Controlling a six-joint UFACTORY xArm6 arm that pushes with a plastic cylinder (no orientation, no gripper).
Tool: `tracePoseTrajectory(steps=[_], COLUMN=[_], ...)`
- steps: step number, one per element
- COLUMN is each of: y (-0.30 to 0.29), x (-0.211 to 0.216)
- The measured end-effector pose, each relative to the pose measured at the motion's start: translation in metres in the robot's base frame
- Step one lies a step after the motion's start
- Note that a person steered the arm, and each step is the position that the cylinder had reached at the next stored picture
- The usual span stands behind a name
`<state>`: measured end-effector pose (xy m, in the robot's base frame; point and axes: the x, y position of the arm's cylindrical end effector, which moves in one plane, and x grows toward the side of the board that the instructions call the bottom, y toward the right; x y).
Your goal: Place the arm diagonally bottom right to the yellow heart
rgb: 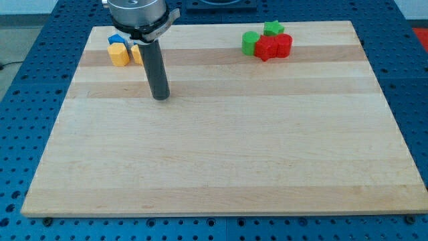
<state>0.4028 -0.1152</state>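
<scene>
My tip (160, 98) rests on the wooden board (221, 147) in its upper left part. A yellow block (119, 55) sits up and to the left of the tip; its exact shape is hard to make out. A second yellow block (136, 53) lies just right of it, partly hidden behind my rod. A blue block (118, 40) sits just above the yellow ones, and another blue piece (128, 45) shows beside it. The tip stands apart from all of them, below and to the right of the yellow blocks.
At the view's top right of centre lies a tight cluster: a green star (273, 28), a green rounded block (250, 43), and two red blocks (267, 48) (283, 45). The board lies on a blue perforated table (27, 100).
</scene>
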Motion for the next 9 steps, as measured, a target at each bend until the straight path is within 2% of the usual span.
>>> tracePoseTrajectory(steps=[1,3,4,6,7,9], y=[0.021,0.018,-0.044,0.019,0.032,0.059], x=[0.012,0.019,0.019,0.016,-0.003,-0.012])
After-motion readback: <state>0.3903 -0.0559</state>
